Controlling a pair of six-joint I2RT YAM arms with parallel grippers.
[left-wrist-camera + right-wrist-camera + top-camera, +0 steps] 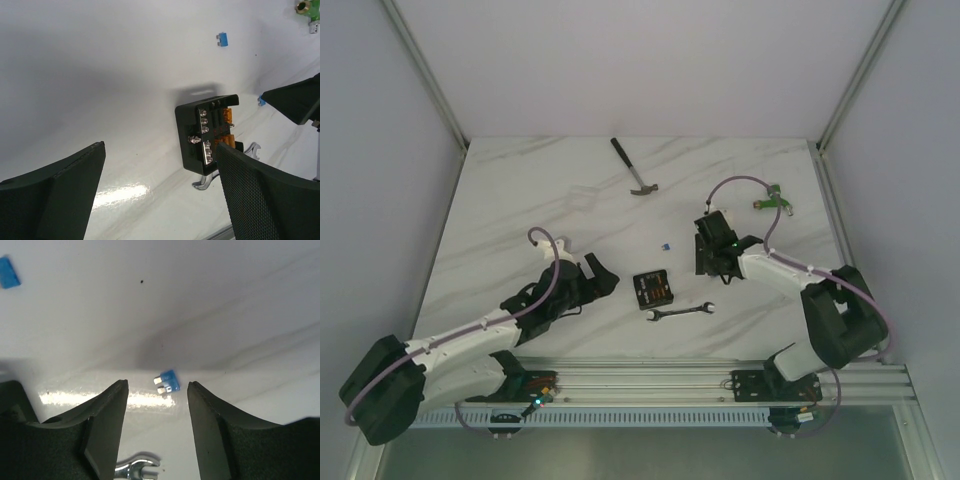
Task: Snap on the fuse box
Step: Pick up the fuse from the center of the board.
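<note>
Toward the near edge of the table (520, 180), about midway along it, the fuse box (653, 289) is lying flat, its orange fuses and metal terminals showing, with a wrench (680, 312) just beside it on the near side. The left gripper (602, 275) is hovering just left of the box, fingers (60, 195) spread wide and gripping nothing. The right gripper (705, 262) is standing right of the box, fingers (107, 430) parted, with a loose blue fuse (167, 381) lying on the table between their tips. A hammer (633, 168) is lying toward the far edge.
</note>
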